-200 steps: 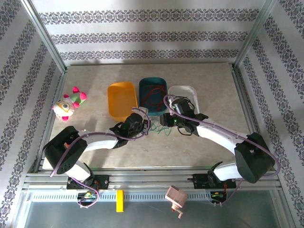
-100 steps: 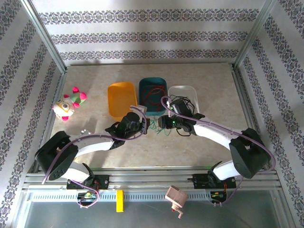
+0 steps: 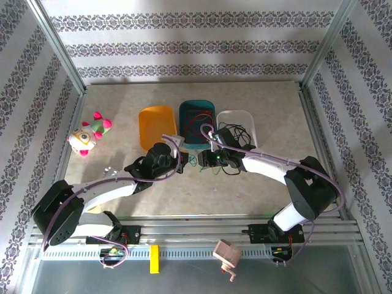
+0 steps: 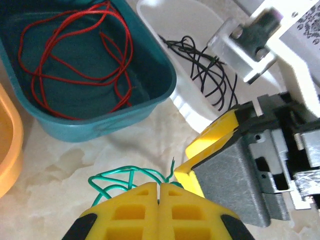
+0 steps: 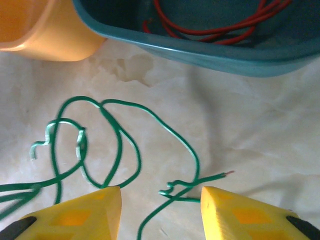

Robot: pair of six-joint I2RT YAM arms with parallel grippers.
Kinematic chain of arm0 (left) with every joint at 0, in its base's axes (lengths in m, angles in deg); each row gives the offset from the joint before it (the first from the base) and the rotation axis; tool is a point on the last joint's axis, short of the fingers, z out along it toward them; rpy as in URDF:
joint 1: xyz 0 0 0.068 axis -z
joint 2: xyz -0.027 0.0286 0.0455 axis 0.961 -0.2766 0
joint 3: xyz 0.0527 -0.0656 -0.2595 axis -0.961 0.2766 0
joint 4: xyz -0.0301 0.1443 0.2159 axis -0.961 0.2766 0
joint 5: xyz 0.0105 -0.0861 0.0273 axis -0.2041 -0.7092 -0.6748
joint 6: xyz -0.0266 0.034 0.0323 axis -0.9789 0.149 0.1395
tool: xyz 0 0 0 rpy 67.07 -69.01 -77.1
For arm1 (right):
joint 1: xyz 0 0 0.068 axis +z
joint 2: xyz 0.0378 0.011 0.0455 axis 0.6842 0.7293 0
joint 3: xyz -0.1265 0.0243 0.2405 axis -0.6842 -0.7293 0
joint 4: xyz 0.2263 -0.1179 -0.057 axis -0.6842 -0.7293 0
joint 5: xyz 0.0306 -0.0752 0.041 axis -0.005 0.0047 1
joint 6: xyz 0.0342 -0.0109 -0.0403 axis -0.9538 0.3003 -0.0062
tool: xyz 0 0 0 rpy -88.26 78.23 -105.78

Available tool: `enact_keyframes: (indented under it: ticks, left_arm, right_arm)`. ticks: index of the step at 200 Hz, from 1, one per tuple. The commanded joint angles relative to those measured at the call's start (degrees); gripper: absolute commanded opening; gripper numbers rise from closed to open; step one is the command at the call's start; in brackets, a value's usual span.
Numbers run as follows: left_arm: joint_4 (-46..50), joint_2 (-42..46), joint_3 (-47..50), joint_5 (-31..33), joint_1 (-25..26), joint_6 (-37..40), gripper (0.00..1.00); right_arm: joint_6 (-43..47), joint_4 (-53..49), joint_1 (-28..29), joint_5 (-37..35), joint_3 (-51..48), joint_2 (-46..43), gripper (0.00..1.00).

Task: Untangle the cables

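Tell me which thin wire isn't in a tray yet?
The thin green wire: it is held in the left gripper, partly off the table, while the red wire sits in the teal plastic tray and the black wire in the white tray.

Your right gripper (image 5: pixel 160 210) hangs with jaws apart over the looped green cable (image 5: pixel 117 145) on the bench (image 5: pixel 260 135).

Row on desk (image 3: pixel 122 101): left tray (image 3: pixel 157 125), middle tray (image 4: pixel 115 122) holding first coil (image 4: pixel 75 60), right tray (image 3: pixel 236 113) holding second coil (image 4: pixel 210 70). Held cable (image 5: pixel 120 140) before middle tray; toy (image 3: pixel 89 135) far left.
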Motion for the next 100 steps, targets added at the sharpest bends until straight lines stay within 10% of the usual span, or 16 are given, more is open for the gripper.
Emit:
enact_keyframes:
  ticks: [1, 100]
  left_arm:
    - [2.6, -0.5, 0.9, -1.1, -0.8, 1.2, 0.00]
    - [2.2, -2.7, 4.0, -0.7, -0.8, 1.9, 0.00]
  right_arm:
    - [-1.3, 3.9, 0.7, 4.5, 0.9, 0.3, 0.47]
    - [-1.7, 4.2, 1.7, 14.2, 5.2, 12.6, 0.46]
